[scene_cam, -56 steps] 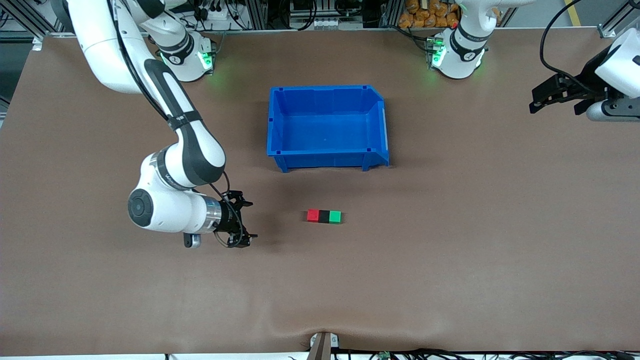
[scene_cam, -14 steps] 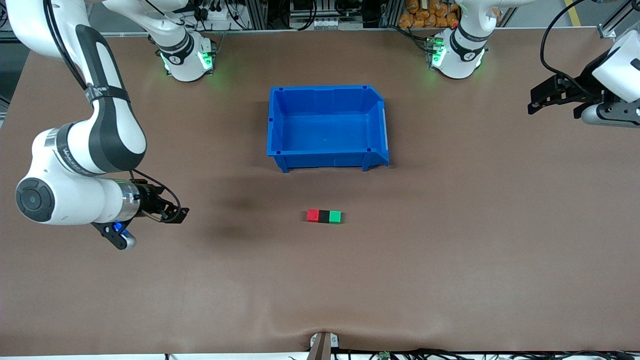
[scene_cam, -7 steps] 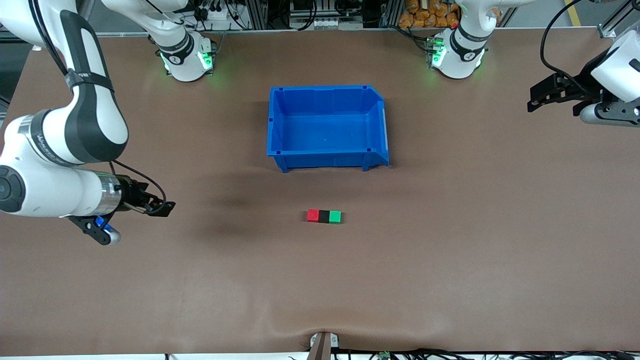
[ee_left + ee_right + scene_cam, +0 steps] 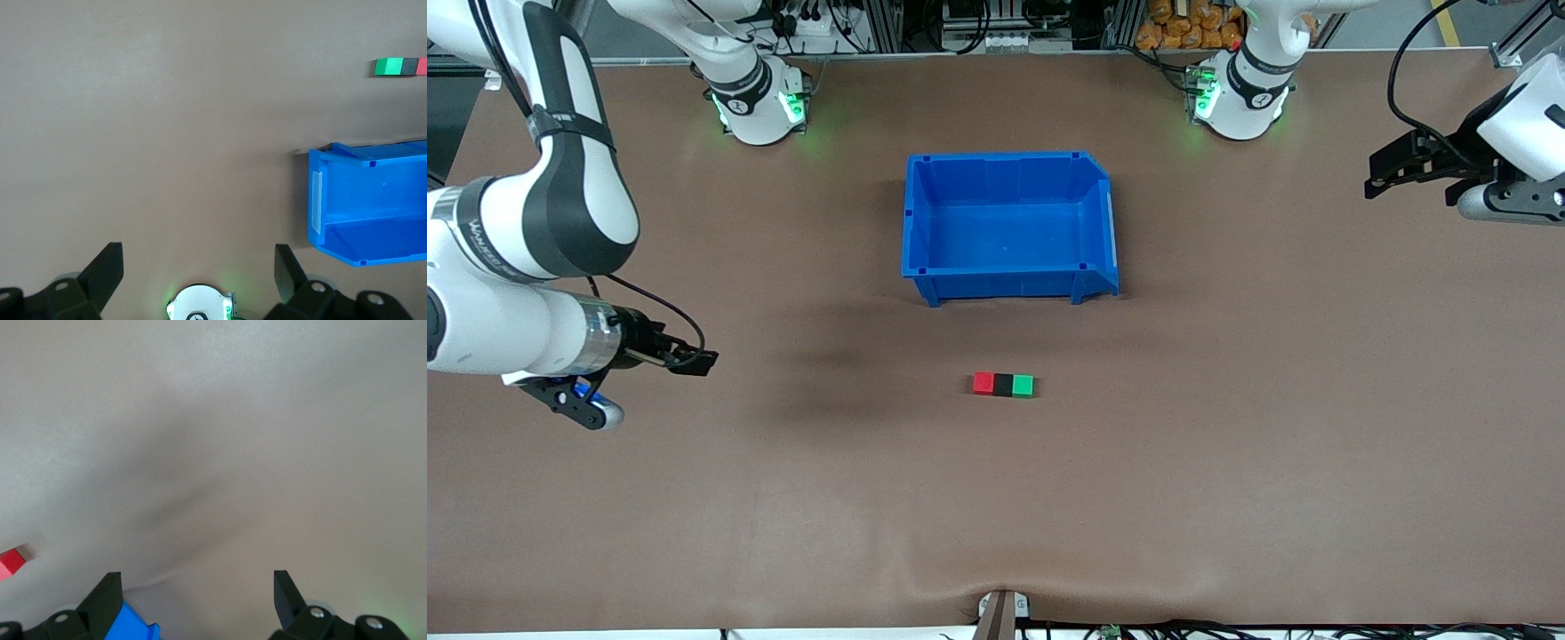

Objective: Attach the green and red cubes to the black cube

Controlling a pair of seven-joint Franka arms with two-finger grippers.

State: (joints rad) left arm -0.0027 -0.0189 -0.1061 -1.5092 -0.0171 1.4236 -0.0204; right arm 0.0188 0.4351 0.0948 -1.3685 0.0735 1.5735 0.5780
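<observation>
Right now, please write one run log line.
red cube, black cube, green cube: joined row | left gripper: open, empty | right gripper: open, empty

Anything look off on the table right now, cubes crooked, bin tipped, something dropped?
Nothing stands out. The red cube, black cube and green cube sit flush in one straight row, nearer the camera than the upright blue bin. Left gripper and right gripper are open, holding nothing, well away from the row.

Left gripper open over bare table. Blue bin in view; green, black, red cubes touching in a row.
</observation>
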